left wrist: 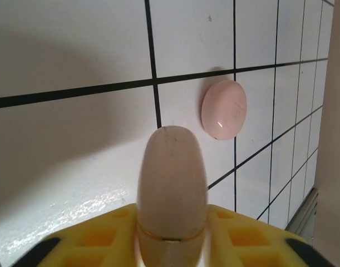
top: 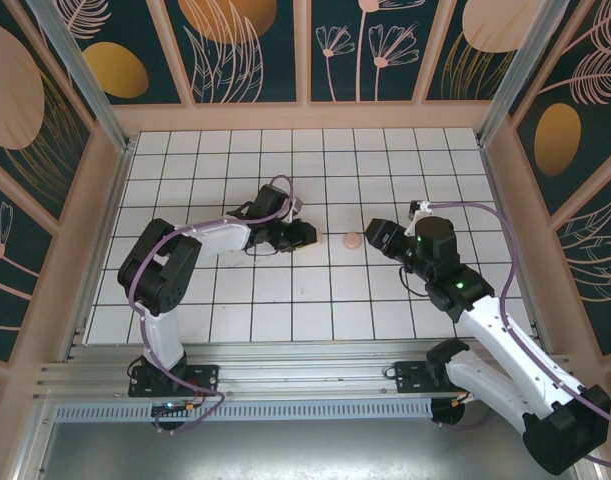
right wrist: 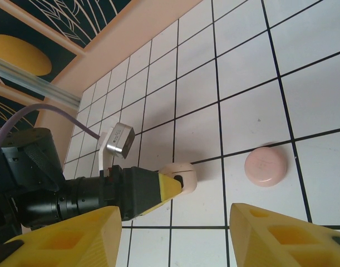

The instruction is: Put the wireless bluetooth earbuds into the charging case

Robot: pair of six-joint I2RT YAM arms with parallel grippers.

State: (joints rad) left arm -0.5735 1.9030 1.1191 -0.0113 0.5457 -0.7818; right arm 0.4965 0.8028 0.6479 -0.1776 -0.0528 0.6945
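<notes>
The charging case (left wrist: 172, 178) is a smooth cream oval with a thin gold seam, and it sits between my left gripper's yellow fingers (left wrist: 242, 233). My left gripper (left wrist: 171, 222) is shut on it, low over the white tiles. From the right wrist view the case (right wrist: 183, 173) shows a dark slot beside the left fingertip (right wrist: 171, 187). A round pink disc (top: 352, 240) lies flat on a tile between the two grippers, also seen as the disc (left wrist: 224, 109) and the disc (right wrist: 264, 166). My right gripper (top: 373, 237) stands open above the tiles, nothing between its fingers (right wrist: 178, 222). The earbuds are out of view.
The white tiled floor (top: 285, 300) has black grid lines and is bounded by peach-framed dark patterned walls (top: 305, 115) at the back and both sides. The two grippers face each other about a tile apart, with the disc in the gap.
</notes>
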